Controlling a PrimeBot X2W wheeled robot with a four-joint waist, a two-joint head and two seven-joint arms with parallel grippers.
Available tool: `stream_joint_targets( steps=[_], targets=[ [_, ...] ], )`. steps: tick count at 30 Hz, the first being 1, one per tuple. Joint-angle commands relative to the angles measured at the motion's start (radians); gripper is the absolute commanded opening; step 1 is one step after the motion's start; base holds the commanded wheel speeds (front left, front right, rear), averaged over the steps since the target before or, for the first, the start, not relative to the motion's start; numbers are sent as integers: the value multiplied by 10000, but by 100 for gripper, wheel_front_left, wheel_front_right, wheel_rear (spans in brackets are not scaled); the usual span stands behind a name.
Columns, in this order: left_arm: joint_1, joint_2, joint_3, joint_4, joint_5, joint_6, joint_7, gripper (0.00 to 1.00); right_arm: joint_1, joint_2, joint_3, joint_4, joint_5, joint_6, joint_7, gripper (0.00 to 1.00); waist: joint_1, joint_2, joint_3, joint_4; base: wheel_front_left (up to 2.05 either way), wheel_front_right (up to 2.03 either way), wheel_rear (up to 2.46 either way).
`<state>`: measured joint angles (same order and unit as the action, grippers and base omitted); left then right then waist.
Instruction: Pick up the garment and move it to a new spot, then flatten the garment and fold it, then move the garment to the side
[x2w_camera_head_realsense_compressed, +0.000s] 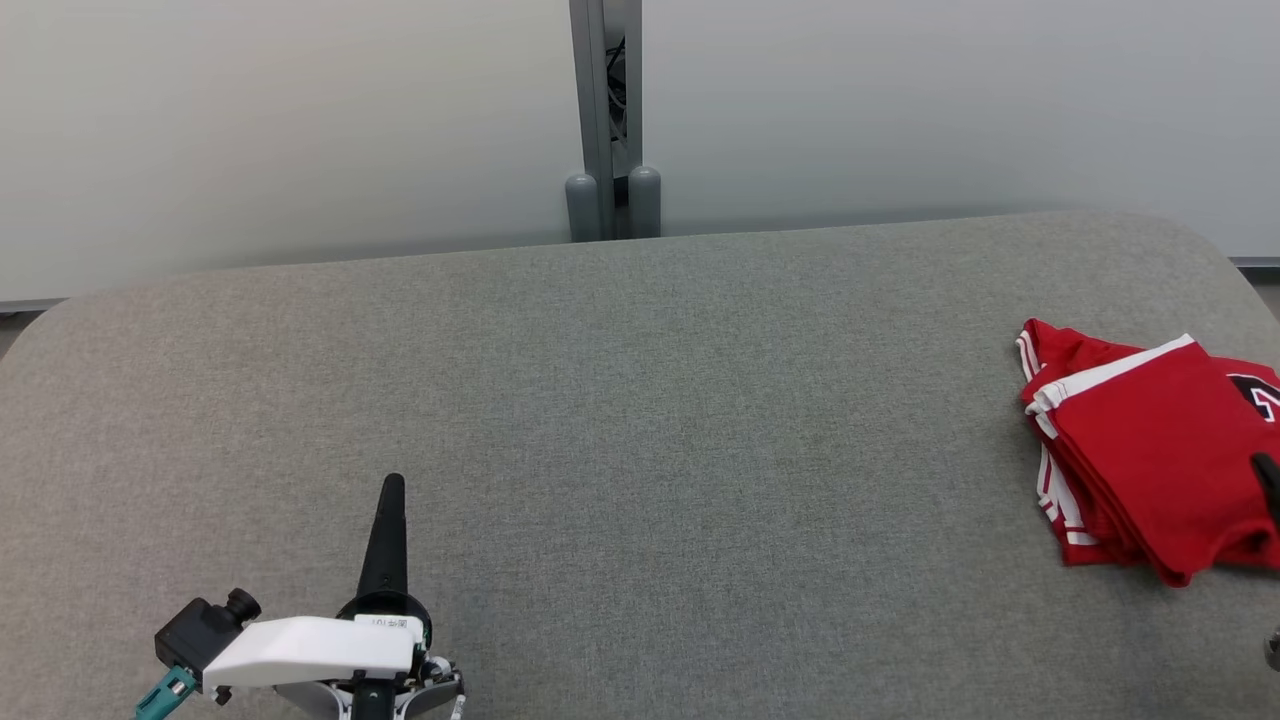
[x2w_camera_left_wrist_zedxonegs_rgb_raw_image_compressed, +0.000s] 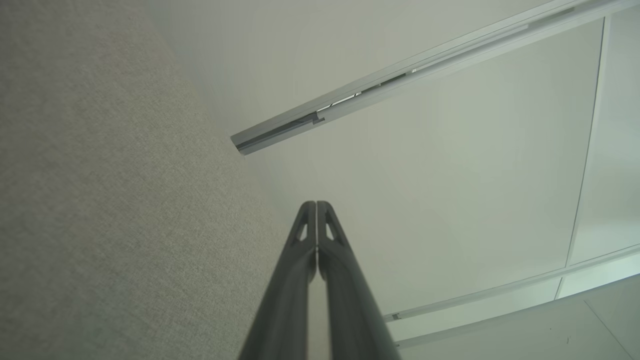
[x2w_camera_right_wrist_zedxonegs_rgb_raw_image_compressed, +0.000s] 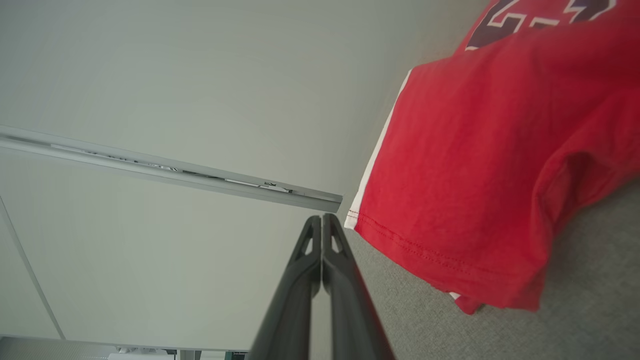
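The folded red garment (x2w_camera_head_realsense_compressed: 1150, 450) at 3 o'clock is cut off at the edge. The left gripper (x2w_camera_head_realsense_compressed: 392, 484) and right gripper (x2w_camera_right_wrist_zedxonegs_rgb_raw_image_compressed: 321, 218) are closed tight and hold nothing.

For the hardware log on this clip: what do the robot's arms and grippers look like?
The left gripper has long, tapering dark grey fingers with small triangular cut-outs near the tips. Behind it sits a white moulded wrist casing bearing a small printed label, a black camera block and a teal connector. The right gripper has matching dark fingers.

Grey fabric table (x2w_camera_head_realsense_compressed: 640, 400) w/ folded red garment (x2w_camera_head_realsense_compressed: 1150, 450) at right edge.
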<state>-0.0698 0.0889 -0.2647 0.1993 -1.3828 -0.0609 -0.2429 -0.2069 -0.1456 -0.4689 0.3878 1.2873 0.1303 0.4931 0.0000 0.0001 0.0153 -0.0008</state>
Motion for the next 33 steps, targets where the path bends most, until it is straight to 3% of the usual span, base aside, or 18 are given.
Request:
stream_joint_targets(
  steps=[1, 33],
  targets=[
    [-252, 58, 67, -28, -182, -69, -41, 0, -240, -129, -80, 20, 200, 6, 110, 0, 0, -1, 3, 1, 0, 0, 0],
    [-505, -328, 108, 337, -2399, -666, -191, 0, -936, -373, -1106, 1005, 2546, 7, 1332, 0, 0, -1, 97, 20, 0, 0, 0]
  ],
)
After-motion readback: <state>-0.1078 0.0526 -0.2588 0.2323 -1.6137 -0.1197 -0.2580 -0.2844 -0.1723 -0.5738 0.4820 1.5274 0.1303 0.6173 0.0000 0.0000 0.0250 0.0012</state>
